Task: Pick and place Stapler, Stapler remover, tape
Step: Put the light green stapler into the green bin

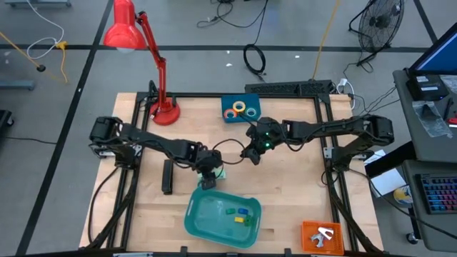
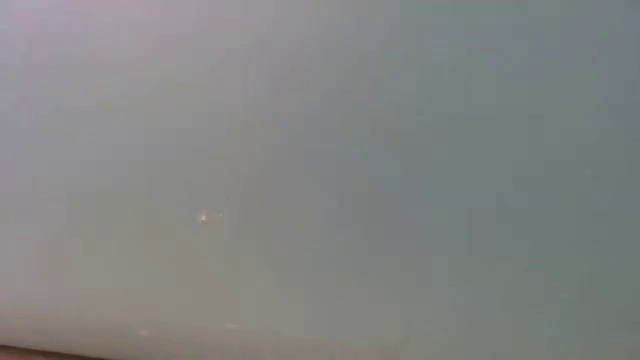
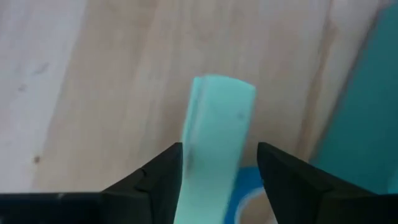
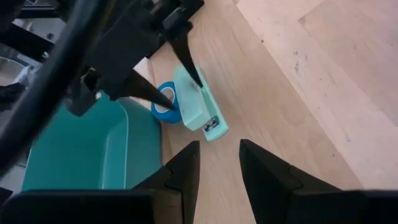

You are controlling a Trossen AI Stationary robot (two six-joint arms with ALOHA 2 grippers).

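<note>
The black stapler [image 1: 167,176] lies flat on the table, left of my left gripper [image 1: 208,175]. That gripper [image 3: 219,163] is part open over a mint-green block [image 3: 217,118], with a blue tape roll [image 4: 163,107] resting against the block's side. Other tape rolls [image 1: 240,109] sit in a blue holder at the far side. A metal stapler remover [image 1: 325,234] lies in an orange tray. My right gripper [image 1: 251,154] hovers open just beyond the block, holding nothing [image 4: 219,163]. My left gripper holds its two fingers open over the mint-green block, across its narrow width [image 3: 189,155], coming from above and pointing down. In the right wrist view the block's long side [image 4: 208,121] rests on the table beside the blue roll.
A teal tray [image 1: 203,221] holding small coloured cubes sits just near of the block. A red desk lamp [image 1: 163,107] stands at the far left. The low view is filled by a pale surface close to the lens. Bare wood lies to the right of the block.
</note>
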